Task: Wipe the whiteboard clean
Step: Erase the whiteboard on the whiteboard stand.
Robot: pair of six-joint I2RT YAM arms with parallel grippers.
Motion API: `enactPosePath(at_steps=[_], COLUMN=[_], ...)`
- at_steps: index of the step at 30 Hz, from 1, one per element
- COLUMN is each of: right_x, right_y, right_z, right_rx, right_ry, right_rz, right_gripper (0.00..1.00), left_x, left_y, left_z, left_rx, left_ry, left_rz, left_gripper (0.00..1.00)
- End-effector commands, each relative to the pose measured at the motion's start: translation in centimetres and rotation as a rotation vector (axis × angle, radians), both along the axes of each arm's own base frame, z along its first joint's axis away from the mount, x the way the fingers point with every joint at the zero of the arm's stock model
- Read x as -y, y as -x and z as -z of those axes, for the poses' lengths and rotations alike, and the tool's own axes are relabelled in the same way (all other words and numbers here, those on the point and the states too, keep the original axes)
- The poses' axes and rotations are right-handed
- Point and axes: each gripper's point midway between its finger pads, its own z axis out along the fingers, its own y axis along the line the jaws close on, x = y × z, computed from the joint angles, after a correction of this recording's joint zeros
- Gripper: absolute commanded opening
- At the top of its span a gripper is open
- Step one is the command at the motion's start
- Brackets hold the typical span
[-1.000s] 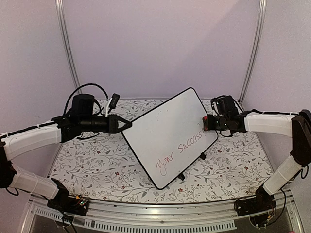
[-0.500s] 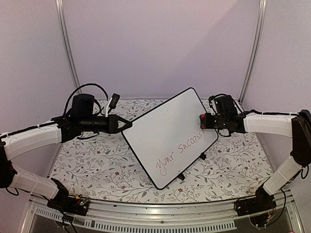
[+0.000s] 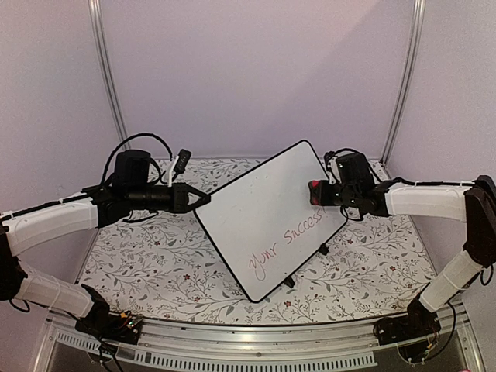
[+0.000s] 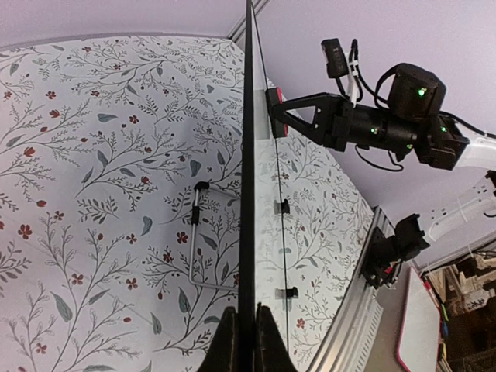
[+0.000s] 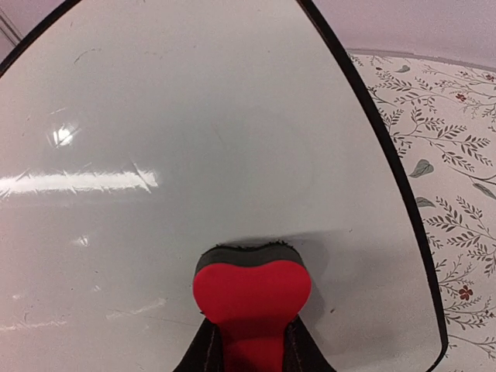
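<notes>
The whiteboard (image 3: 267, 221) stands tilted on the table, glossy white with a thin black rim and red handwriting along its lower right. My left gripper (image 3: 203, 201) is shut on the board's left edge; in the left wrist view the rim (image 4: 246, 155) runs straight up from between the fingers of that gripper (image 4: 247, 329). My right gripper (image 3: 319, 193) is shut on a red eraser (image 3: 315, 191) with a black felt face. The eraser (image 5: 252, 291) presses against the upper right part of the white surface (image 5: 194, 139), above the writing. The right gripper (image 5: 252, 353) shows at the bottom of its wrist view.
The table (image 3: 139, 256) is covered with a floral cloth. A metal rail (image 3: 232, 341) runs along the near edge. Lilac walls close in behind and at both sides. The board's wire stand (image 4: 198, 240) shows behind it in the left wrist view.
My right gripper has carried the eraser leftward from the board's right edge onto its white surface. The left gripper and the board have not moved.
</notes>
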Motion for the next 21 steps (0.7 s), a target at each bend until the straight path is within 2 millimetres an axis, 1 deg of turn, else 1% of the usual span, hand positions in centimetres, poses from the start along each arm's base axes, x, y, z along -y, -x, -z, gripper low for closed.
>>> enactPosePath(at_steps=[1,3,4,6,9,11,13,14,16,18,21], right_x=[-2.0,-1.7,-1.2,0.7,3.9,5.7,7.0,7.4,7.4,7.0,5.8], right_y=[0.9,0.9,0.8,0.3,0.1,0.1,0.2,0.4,0.7,0.9,1.3], right_z=[-1.5,-1.7,-1.7,-1.7,-0.9,0.1,0.6,0.8,1.2,1.7,2.4], right_rx=[0.051,0.058,0.060,0.060,0.022,-0.012,-0.029,-0.036,-0.042,-0.052,-0.065], right_ry=[-0.031,-0.023,-0.007,0.040,0.105,0.117,0.122,0.127,0.140,0.142,0.121], right_rz=[-0.083,-0.073,-0.048,0.055,0.170,0.215,0.235,0.239,0.221,0.184,0.114], right_gripper=[0.22,0.22,0.22,0.22,0.22,0.22,0.22,0.22,0.22,0.22,0.22], left_x=[0.6,0.6,0.6,0.6,0.6,0.6,0.6,0.6,0.6,0.6,0.6], left_y=[1.1,1.1,1.1,1.1,1.1,1.1,1.1,1.2,1.1,1.1,1.1], left_z=[1.0,1.0,1.0,1.0,1.0,0.9,0.9,0.9,0.9,0.9,1.1], left_rx=[0.029,0.030,0.031,0.030,0.030,0.032,0.035,0.035,0.035,0.032,0.029], left_ry=[-0.041,-0.041,-0.040,-0.042,-0.041,-0.039,-0.040,-0.039,-0.039,-0.040,-0.041], left_rz=[0.076,0.076,0.075,0.075,0.075,0.075,0.076,0.076,0.076,0.077,0.076], left_gripper=[0.00,0.00,0.00,0.00,0.00,0.00,0.00,0.00,0.00,0.00,0.00])
